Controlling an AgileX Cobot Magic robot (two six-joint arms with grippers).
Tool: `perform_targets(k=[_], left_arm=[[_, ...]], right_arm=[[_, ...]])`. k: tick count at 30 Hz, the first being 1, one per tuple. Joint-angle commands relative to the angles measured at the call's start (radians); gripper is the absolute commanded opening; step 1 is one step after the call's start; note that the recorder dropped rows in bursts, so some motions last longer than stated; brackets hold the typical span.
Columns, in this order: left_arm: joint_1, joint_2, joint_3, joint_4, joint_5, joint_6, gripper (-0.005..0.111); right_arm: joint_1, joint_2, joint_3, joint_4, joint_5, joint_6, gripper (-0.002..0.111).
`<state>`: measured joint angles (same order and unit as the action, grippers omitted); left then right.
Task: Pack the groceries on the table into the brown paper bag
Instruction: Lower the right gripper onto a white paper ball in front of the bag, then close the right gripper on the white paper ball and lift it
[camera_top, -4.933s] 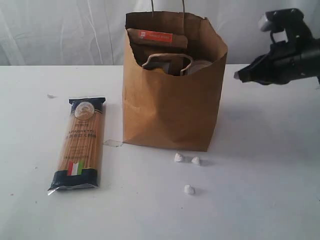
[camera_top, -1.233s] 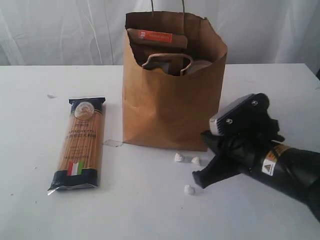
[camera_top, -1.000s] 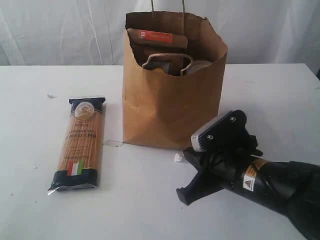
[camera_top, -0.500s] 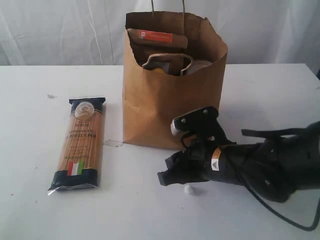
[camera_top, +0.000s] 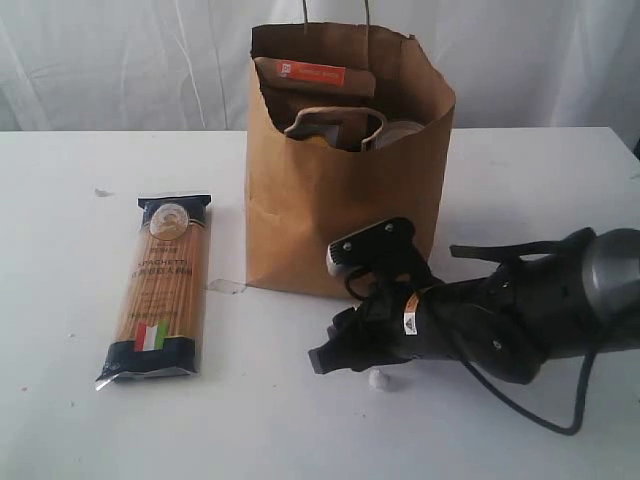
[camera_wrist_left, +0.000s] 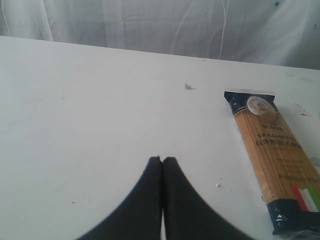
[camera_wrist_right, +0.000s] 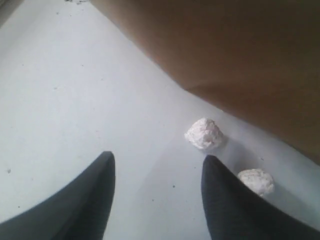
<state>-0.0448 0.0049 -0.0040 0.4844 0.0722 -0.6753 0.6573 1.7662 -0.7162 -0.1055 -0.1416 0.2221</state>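
The brown paper bag stands upright mid-table, and its wall fills the far side of the right wrist view. The brown pouch with orange label leans inside it; the other groceries in there are mostly hidden. The spaghetti packet lies flat on the table left of the bag and also shows beside my left gripper, which is shut and empty. My right gripper hovers low in front of the bag, pointing left. It is open over bare table.
Small white crumpled lumps lie before the bag: one under my right arm, two near the right fingertip. A scrap sits at the bag's left corner. White curtain behind.
My right arm has dropped from high beside the bag to the table in front of it and slid left past the white lumps. The bag and the spaghetti packet have not moved.
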Motion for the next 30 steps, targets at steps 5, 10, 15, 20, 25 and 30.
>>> perform_targets(k=[5, 10, 15, 20, 25, 30], left_arm=[[0.002, -0.005, 0.004, 0.003, 0.004, 0.0, 0.0], [0.002, -0.005, 0.004, 0.003, 0.004, 0.0, 0.0], [0.002, -0.005, 0.004, 0.003, 0.004, 0.0, 0.0], [0.002, -0.005, 0.004, 0.003, 0.004, 0.0, 0.0], [0.002, -0.005, 0.004, 0.003, 0.004, 0.0, 0.0], [0.002, -0.005, 0.004, 0.003, 0.004, 0.0, 0.0]], right_arm=[[0.0, 0.053, -0.007, -0.002, -0.114, -0.065, 0.05], [0.0, 0.075, -0.009, 0.0, -0.114, -0.07, 0.049], [0.0, 0.075, -0.009, 0.0, -0.134, -0.083, 0.047], [-0.03, 0.075, -0.009, 0.113, -0.129, -0.12, 0.047], [-0.067, 0.075, -0.009, 0.161, -0.129, -0.121, 0.047], [-0.069, 0.075, -0.028, 0.159, -0.127, -0.125, 0.047]])
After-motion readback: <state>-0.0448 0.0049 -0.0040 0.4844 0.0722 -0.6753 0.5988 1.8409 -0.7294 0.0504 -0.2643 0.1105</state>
